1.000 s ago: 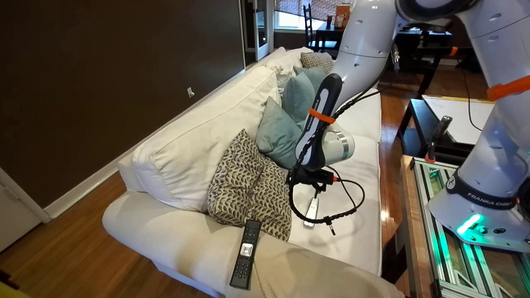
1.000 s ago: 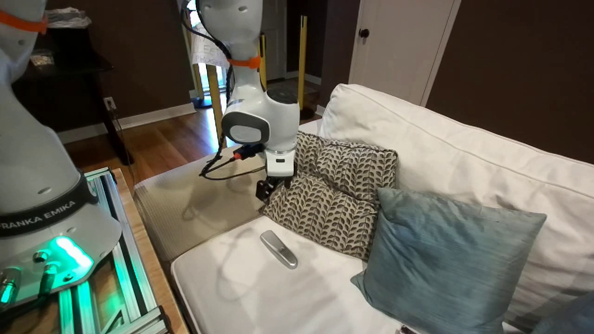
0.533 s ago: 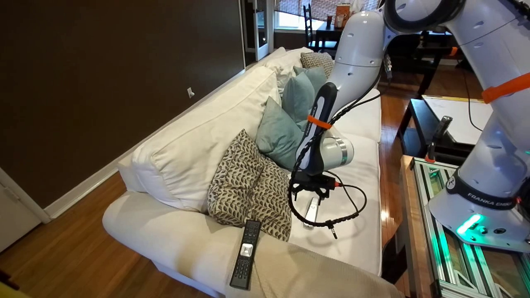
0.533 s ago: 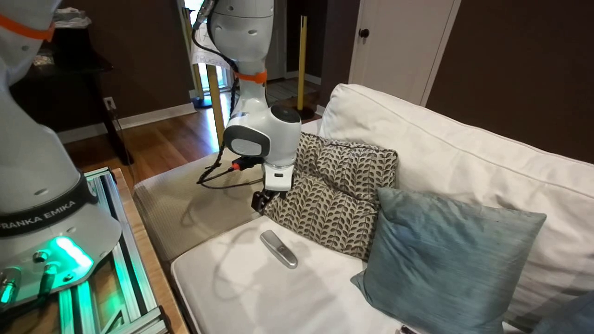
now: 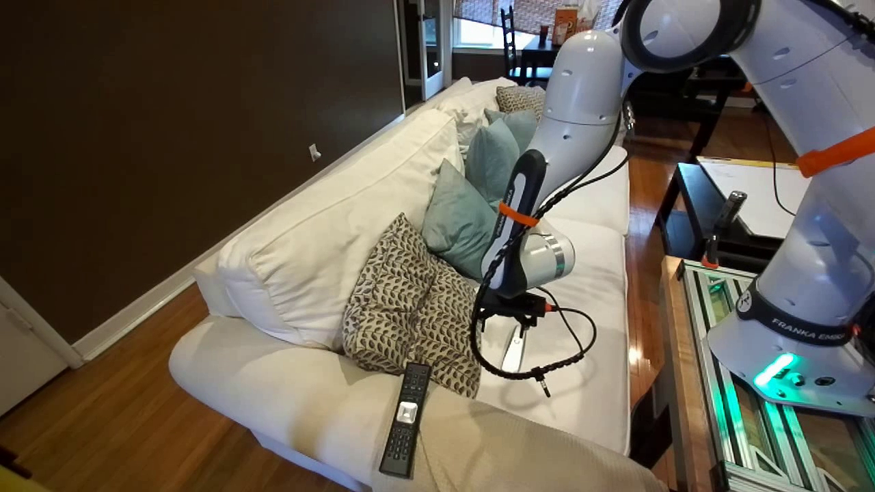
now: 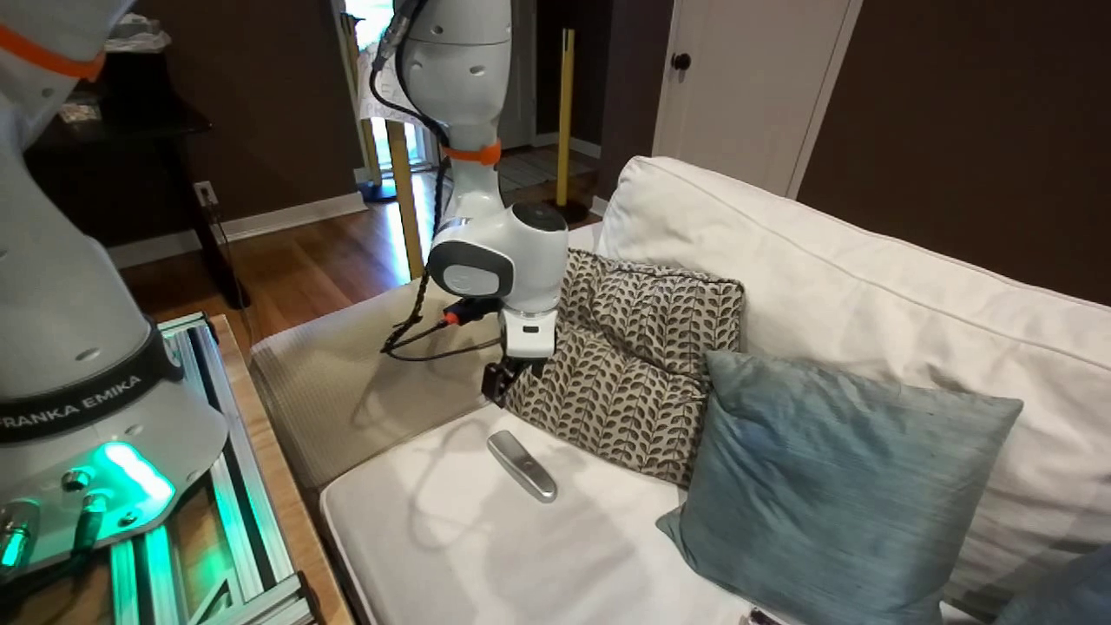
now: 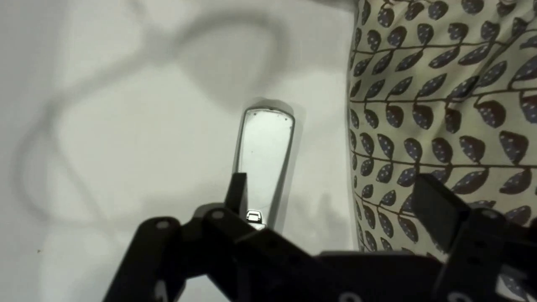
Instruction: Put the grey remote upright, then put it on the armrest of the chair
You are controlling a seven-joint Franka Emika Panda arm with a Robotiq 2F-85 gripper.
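The jaws stand apart, off-centre to the grey remote (image 7: 264,155); lowering them unshifted could press one onto it or snag the leaf-print pillow (image 7: 436,105).

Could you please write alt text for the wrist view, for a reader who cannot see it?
A grey remote lies flat on a white seat cushion, its lower end hidden behind the open, empty black gripper. A leaf-patterned pillow takes up much of the right side.
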